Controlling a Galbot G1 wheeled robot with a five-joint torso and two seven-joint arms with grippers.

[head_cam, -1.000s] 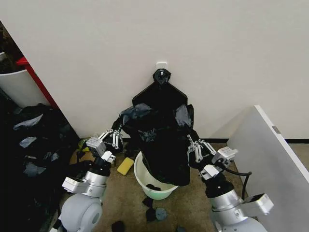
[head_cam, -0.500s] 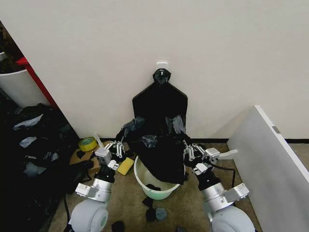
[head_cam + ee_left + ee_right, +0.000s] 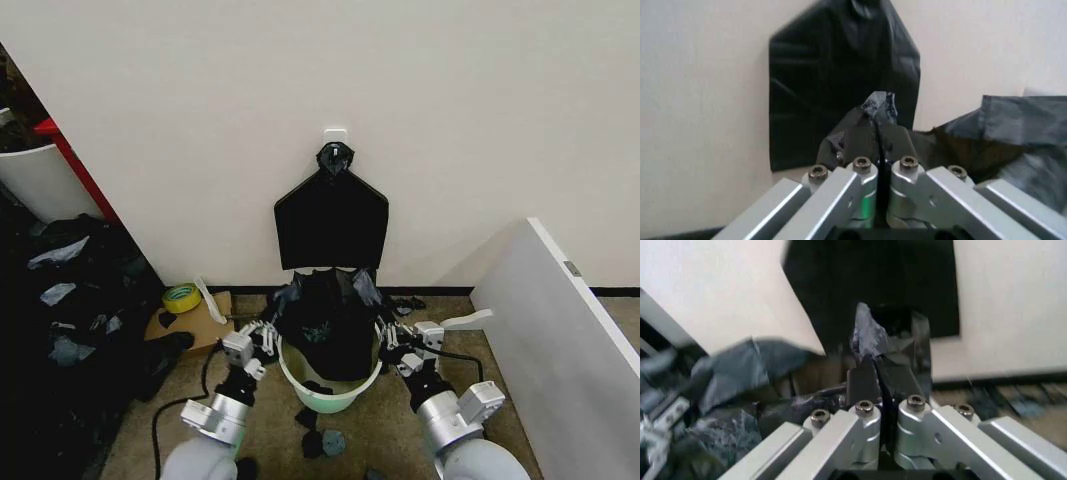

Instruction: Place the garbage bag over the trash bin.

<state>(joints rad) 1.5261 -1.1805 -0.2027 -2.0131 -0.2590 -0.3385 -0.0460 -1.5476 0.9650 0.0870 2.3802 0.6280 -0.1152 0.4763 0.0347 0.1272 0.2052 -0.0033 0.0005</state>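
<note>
The right gripper (image 3: 878, 371) has its two fingers pressed together on a crumpled fold of the black garbage bag (image 3: 870, 337), which sticks up past the fingertips. More of the bag bunches off to one side. Beyond stands a pale wall (image 3: 1013, 300) with a dark sheet (image 3: 873, 275) hanging on it.

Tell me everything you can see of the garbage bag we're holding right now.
The garbage bag is thin, glossy black plastic film, crumpled and creased, with greyish highlights where it bunches. It hangs bunched over the mouth of the trash bin, its lower part sagging inside; the bin's front rim is uncovered. The left gripper pinches one edge and the right gripper the opposite edge, each with a tuft of film poking past the shut fingers. Behind it, another black bag hangs flat on the wall.
</note>
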